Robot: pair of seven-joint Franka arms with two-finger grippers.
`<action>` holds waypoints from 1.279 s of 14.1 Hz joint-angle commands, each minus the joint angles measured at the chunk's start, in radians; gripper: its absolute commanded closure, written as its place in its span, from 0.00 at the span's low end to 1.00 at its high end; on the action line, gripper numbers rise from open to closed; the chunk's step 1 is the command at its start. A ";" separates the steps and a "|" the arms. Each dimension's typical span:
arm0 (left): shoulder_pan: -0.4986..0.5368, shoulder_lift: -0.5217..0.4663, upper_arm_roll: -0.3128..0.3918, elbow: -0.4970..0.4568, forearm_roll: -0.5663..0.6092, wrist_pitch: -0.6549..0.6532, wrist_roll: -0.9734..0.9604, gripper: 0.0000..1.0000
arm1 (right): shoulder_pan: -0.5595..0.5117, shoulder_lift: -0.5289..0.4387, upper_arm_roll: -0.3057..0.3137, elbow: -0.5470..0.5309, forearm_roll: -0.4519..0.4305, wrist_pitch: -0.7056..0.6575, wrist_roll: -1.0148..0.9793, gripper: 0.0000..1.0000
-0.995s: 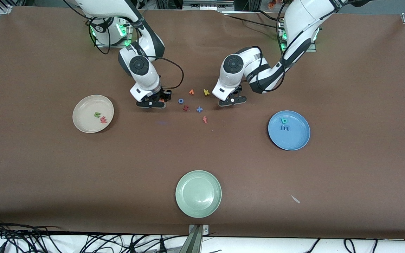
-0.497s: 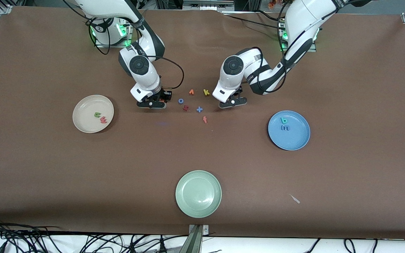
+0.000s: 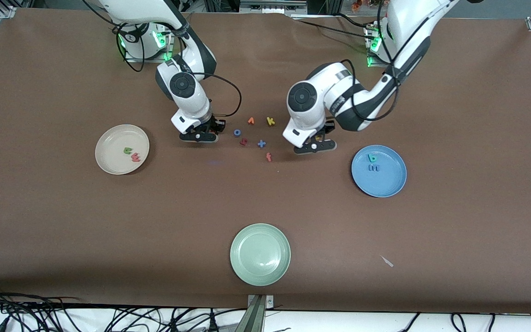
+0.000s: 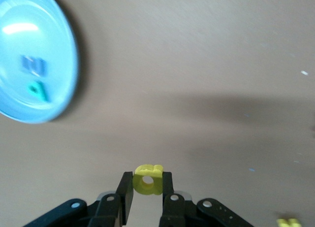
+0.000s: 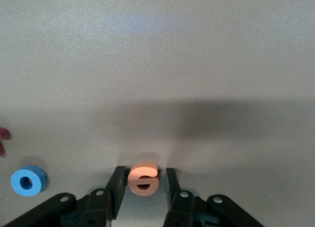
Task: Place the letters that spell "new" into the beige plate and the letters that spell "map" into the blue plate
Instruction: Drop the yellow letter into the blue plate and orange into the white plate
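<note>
My left gripper [image 3: 314, 146] is shut on the yellow looped letter [image 4: 147, 180] and holds it above the table, between the loose letters and the blue plate [image 3: 385, 184]. That plate holds the teal letter [image 3: 372, 158] and the blue m [image 3: 374, 168]; the left wrist view also shows the blue plate [image 4: 15, 64]. My right gripper [image 3: 198, 135] is down at the table with the orange e [image 5: 143, 178] between its fingers. One pad touches the e and a narrow gap remains at the other. The beige plate [image 3: 113, 138] holds the green n [image 3: 128, 150] and the red w [image 3: 135, 158].
Loose letters lie between the two grippers: a blue o [image 3: 237, 132], an orange v [image 3: 251, 121], a yellow k [image 3: 270, 121], a red letter [image 3: 244, 142], a blue plus [image 3: 261, 144] and a red f [image 3: 268, 157]. A pale green plate [image 3: 260, 254] sits near the front edge.
My left gripper has risen and moved from beside the yellow k toward the blue plate with the yellow letter. My right gripper's fingers have narrowed round the orange e.
</note>
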 commanded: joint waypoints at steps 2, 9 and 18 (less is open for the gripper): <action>0.135 0.001 -0.005 0.039 0.006 -0.075 0.277 1.00 | 0.019 0.044 0.001 0.007 0.010 0.052 0.006 0.73; 0.240 0.085 0.030 0.030 0.080 0.007 0.407 1.00 | 0.010 -0.034 -0.103 0.139 0.009 -0.299 -0.178 0.83; 0.267 0.094 0.050 0.039 0.089 0.028 0.482 0.00 | 0.008 -0.078 -0.450 0.130 0.009 -0.392 -0.751 0.83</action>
